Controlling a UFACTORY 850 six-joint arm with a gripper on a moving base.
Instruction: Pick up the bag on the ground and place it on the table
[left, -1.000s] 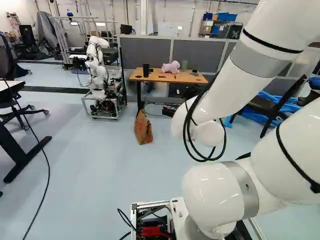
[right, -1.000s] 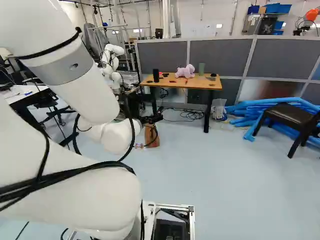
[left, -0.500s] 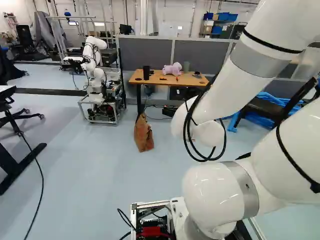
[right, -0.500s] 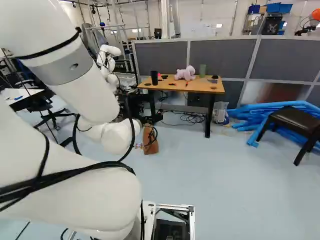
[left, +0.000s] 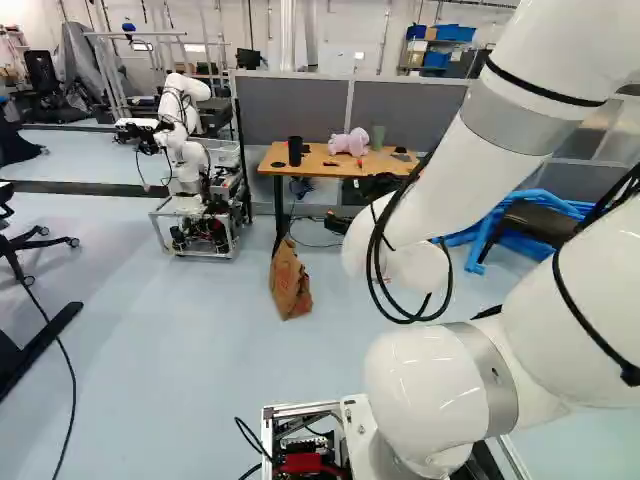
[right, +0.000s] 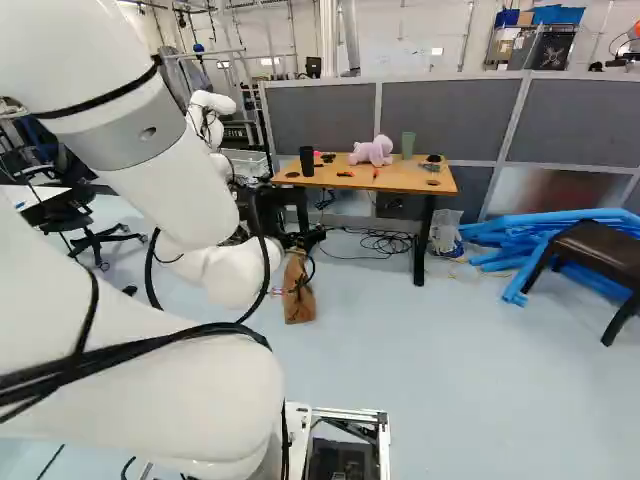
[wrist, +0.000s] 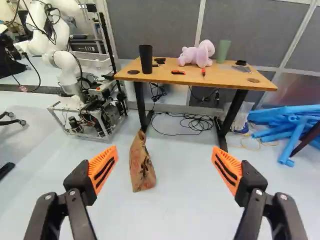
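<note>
My claw (wrist: 165, 170) is wide open with nothing in it, and the brown paper bag (wrist: 141, 167) is standing on the floor ahead of it, near the table's (wrist: 195, 76) left leg.

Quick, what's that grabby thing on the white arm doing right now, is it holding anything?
End effector: open, holding nothing; the crumpled brown paper bag stands on the floor ahead of it.
</note>
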